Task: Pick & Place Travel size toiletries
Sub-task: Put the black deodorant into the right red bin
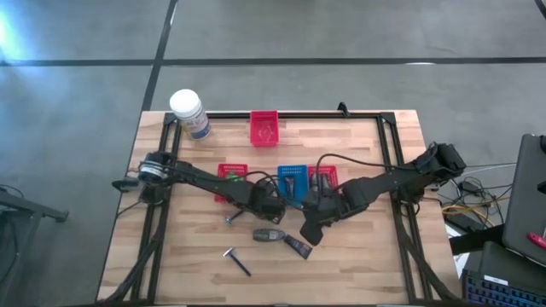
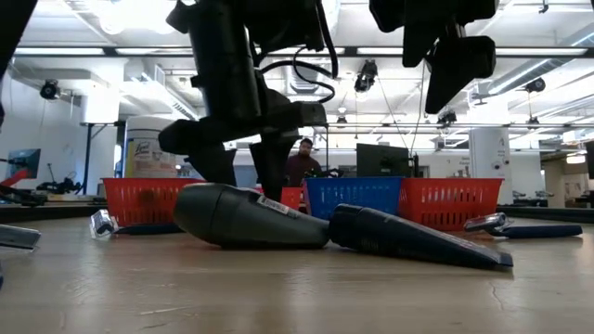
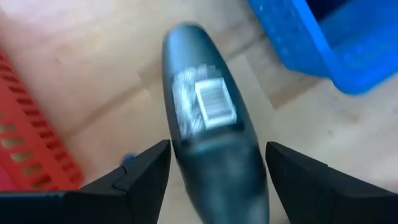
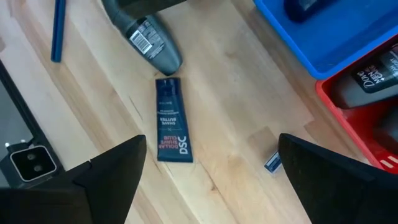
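A grey oval bottle lies on its side on the wood, label up. My left gripper is open and low behind the bottle, one finger on each side of a second, dark bottle, with a gap showing at least on one side. A dark flat tube lies flat beside the grey bottle. My right gripper is open and hangs well above the tube, touching nothing. A blue-handled razor lies nearer the near edge, and another razor lies left of the bottle.
A blue basket and two red baskets stand in a row behind the grippers; the right red one holds dark items. A third red basket and a white jar sit at the far edge. Bare wood lies toward the near edge.
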Robot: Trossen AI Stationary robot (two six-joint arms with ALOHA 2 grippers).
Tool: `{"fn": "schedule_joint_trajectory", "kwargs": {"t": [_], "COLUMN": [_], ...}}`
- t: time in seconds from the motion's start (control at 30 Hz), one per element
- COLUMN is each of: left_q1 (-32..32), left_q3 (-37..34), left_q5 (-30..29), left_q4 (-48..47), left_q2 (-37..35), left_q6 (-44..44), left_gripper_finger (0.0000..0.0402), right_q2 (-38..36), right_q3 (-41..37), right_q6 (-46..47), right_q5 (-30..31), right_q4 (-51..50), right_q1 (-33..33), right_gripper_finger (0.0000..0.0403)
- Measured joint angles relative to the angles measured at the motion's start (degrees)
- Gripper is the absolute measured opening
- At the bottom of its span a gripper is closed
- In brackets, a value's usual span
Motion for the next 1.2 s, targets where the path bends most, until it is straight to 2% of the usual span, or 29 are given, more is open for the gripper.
{"fn": "schedule_joint_trajectory", "kwargs": {"t": [0.2,0.67,0.83,0.97,1.2], "left_q1": [1.2,0.9,-0.1,-0.9,-6.4], "left_q3": [-0.1,-0.2,-0.2,-0.1,-0.2], "left_q5": [-0.3,4.5,0.1,-2.6,-13.0], "left_q4": [0.5,0.9,1.7,1.5,-0.8], "left_q2": [0.7,3.6,2.9,1.5,-6.5], "left_q6": [3.5,12.3,18.1,21.6,22.4], "left_gripper_finger": [0.0268,0.0257,0.0218,0.0217,0.0217], "right_q2": [-0.2,-0.2,-1.7,-4.5,-14.3], "right_q3": [0.0,-0.1,-0.3,-0.6,-4.4], "right_q6": [-0.2,0.7,1.3,2.0,5.5], "right_q5": [0.0,0.2,0.3,0.7,3.1], "right_q4": [0.0,-0.4,-0.2,0.1,1.2], "right_q1": [0.0,0.0,0.0,-0.3,-2.1], "right_gripper_finger": [0.0363,0.0364,0.0364,0.0364,0.0364]}}
